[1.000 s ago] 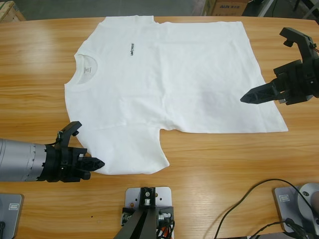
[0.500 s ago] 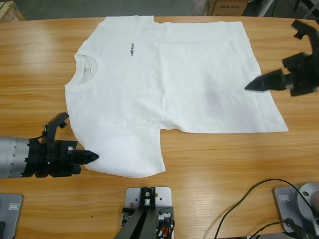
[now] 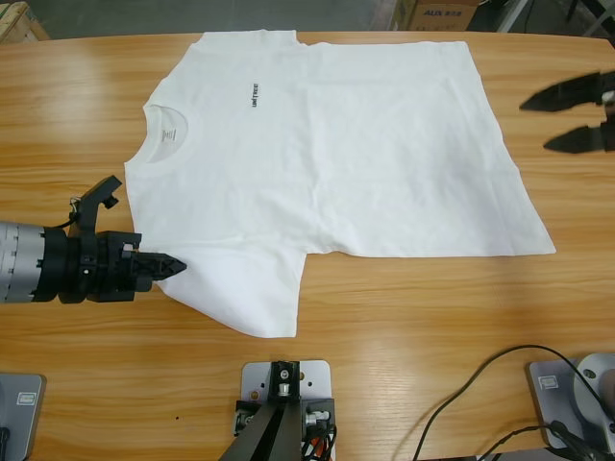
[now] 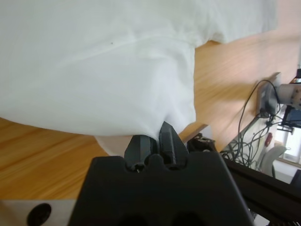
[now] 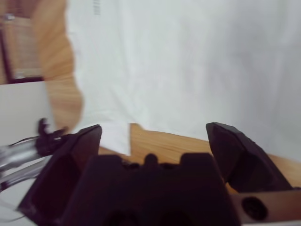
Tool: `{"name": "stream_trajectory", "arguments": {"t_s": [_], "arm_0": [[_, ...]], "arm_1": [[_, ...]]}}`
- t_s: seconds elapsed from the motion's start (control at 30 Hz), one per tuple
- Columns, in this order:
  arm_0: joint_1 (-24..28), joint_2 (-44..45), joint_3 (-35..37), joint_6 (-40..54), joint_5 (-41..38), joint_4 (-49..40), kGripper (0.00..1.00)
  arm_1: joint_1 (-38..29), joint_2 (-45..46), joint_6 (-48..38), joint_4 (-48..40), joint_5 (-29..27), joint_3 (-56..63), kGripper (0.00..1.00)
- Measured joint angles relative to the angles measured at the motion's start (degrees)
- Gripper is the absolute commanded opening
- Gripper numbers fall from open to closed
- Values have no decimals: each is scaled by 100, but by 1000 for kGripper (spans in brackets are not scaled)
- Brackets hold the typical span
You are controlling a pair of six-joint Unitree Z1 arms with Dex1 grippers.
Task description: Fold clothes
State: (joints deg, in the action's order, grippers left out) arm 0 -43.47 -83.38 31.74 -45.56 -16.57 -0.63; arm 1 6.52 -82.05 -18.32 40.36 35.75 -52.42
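The white T-shirt (image 3: 365, 144) lies flat on the table, chest up. Its ribbed neck (image 3: 165, 133) points left and its hem right, with a small dark line of text (image 3: 256, 94) on the chest. My left gripper (image 3: 165, 266) is shut on the edge of the near sleeve (image 3: 240, 288). In the left wrist view the black jaws (image 4: 153, 141) pinch the white cloth (image 4: 94, 61). My right gripper (image 3: 535, 125) hovers open past the hem at the right edge, off the shirt. The right wrist view shows its wide-spread jaws (image 5: 153, 129) over the shirt (image 5: 188, 61) and bare wood.
The wooden table (image 3: 413, 317) shows bare wood in front of the shirt and along its left side. A black cable (image 3: 480, 389) loops at the near right. Cardboard boxes stand behind the table's far edge at the right (image 3: 437, 12) and left (image 3: 19, 19).
The left gripper drew the near sleeve leftward and back, so the sleeve now lies narrower and slanted. The right gripper stayed open and moved off the shirt to the right and farther back.
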Motion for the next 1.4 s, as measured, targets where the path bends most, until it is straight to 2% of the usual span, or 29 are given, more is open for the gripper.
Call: {"name": "stream_trajectory", "arguments": {"t_s": [0.23,0.37,0.57,0.77,0.87,1.1,1.2,1.4], "arm_0": [[131,1,446,199,-80,-464,0],[266,2,687,297,-83,-743,0],[459,2,992,448,-83,-1003,0],[554,-4,1164,484,-83,-1092,0],[572,-13,1215,495,-83,-1097,0],[694,-106,1477,649,-162,-1248,0],[820,-133,1663,779,-198,-1416,0],[958,-224,1864,904,-272,-1580,0]], "arm_1": [[11,-248,554,575,-1160,-143,908],[33,-567,760,732,-1534,-225,908],[151,-1213,821,752,-1550,-258,908],[1040,-1605,888,900,-1550,-364,904],[1260,-1795,922,990,-1550,-400,899],[1301,-1963,1076,1389,-1512,-728,903],[1301,-1967,1148,1434,-1472,-787,862],[1302,-2255,1197,1451,-1097,-797,862]]}}
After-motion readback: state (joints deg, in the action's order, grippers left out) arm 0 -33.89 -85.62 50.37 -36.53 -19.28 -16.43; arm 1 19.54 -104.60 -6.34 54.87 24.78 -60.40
